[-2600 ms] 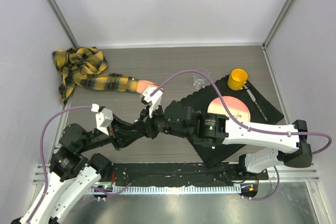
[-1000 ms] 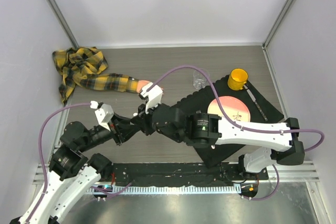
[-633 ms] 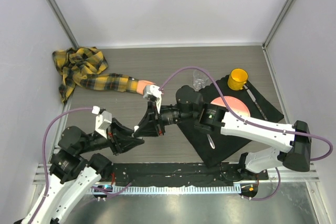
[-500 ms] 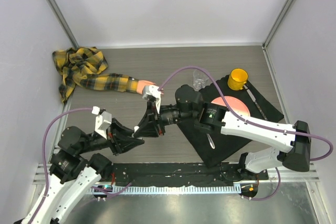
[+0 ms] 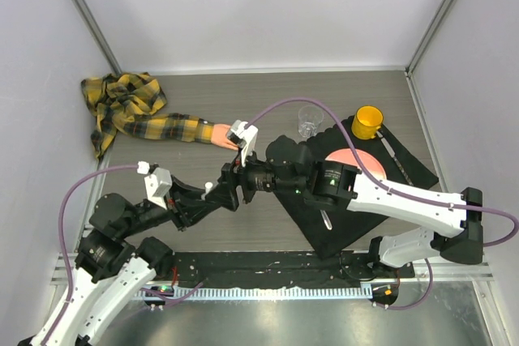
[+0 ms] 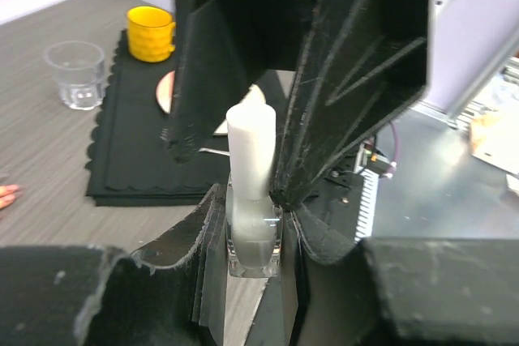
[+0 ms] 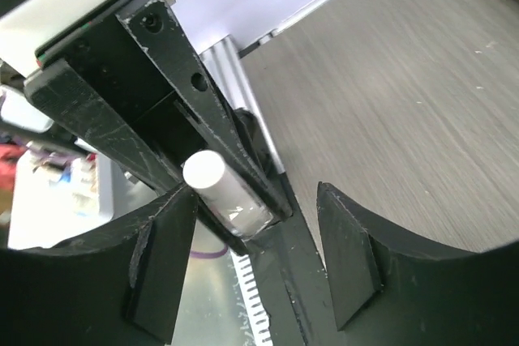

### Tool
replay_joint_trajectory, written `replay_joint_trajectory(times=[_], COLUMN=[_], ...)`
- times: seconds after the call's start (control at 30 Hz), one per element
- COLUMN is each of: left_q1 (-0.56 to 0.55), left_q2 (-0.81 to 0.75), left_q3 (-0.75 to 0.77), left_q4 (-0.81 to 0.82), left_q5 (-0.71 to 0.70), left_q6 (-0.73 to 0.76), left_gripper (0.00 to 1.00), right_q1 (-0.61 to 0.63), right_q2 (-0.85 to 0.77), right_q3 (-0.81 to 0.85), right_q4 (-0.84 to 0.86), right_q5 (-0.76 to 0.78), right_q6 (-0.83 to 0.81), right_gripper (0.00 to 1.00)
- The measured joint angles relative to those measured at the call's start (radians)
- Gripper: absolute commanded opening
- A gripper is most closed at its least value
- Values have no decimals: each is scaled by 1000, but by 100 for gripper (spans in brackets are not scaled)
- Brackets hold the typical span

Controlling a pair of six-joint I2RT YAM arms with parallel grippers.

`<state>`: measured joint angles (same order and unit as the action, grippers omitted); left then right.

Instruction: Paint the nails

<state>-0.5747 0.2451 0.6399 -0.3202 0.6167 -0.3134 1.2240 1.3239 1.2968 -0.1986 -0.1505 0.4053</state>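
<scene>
I see the mannequin hand (image 5: 220,133) lying flat on the worktop (image 5: 203,95), left of its middle and toward the far edge. It is peach-pink and sticks out of a yellow-black plaid sleeve (image 5: 170,128) that runs back to a crumpled heap near the far-left corner. The fingers point right. From above the finger ends are covered, so I can't make out the nails there. The left wrist view catches some pink fingertips (image 6: 6,194) at its left edge, resting on the wood. The nail colour is too small to tell.
</scene>
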Motion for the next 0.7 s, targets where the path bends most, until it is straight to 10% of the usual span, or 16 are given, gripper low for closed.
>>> replay_joint_trajectory(times=[0.13,0.47,0.57,0.7], left_q1=[0,0,0,1], left_q2=[5,11,15,15], left_q3=[5,13,13,13], left_q4=[-10,-16,-18,-19], left_q5=[-43,-72,-74,-44], left_q6=[11,16,16,11], left_gripper=[0,0,0,0], right_q1=[53,153,154,155], right_q2=[1,100,116,115], right_q3=[44,207,215,214], right_q4=[-59,-151,-171,-185], right_q5=[131,341,373,385], right_q6=[-5,-50,-63,-86], right_gripper=[45,32,1,0])
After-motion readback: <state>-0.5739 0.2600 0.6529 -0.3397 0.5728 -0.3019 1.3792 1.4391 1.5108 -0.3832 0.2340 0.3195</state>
